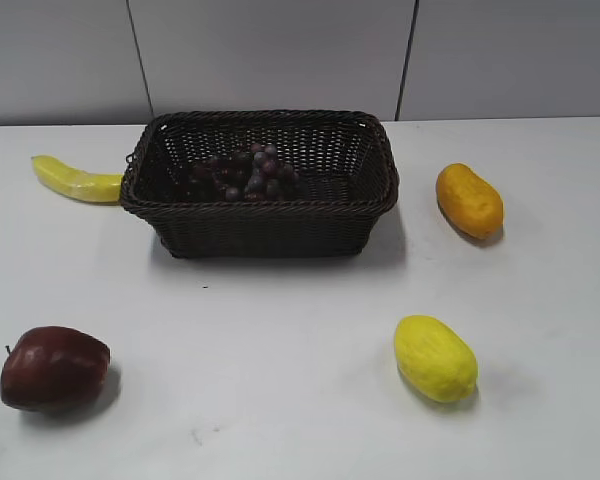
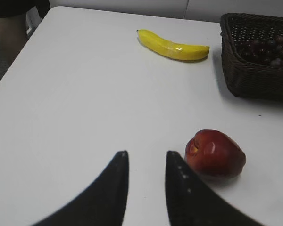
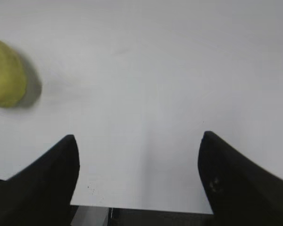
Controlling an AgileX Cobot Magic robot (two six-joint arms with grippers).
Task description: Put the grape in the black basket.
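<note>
The grape (image 1: pixel 245 172), a dark red-purple bunch, lies inside the black basket (image 1: pixel 260 225) at the back middle of the table. Both also show in the left wrist view, the grape (image 2: pixel 269 49) inside the basket (image 2: pixel 247 80) at the top right. My left gripper (image 2: pixel 145 157) is partly open and empty, low over the table, just left of the dark red apple. My right gripper (image 3: pixel 137 140) is wide open and empty over bare table near the front edge. Neither gripper shows in the exterior view.
A dark red apple (image 1: pixel 53 368) (image 2: pixel 214 153) lies front left. A banana (image 1: pixel 75 180) (image 2: pixel 174 45) lies left of the basket. An orange fruit (image 1: pixel 469 200) lies right of the basket and a yellow fruit (image 1: pixel 435 357) (image 3: pixel 4 75) front right.
</note>
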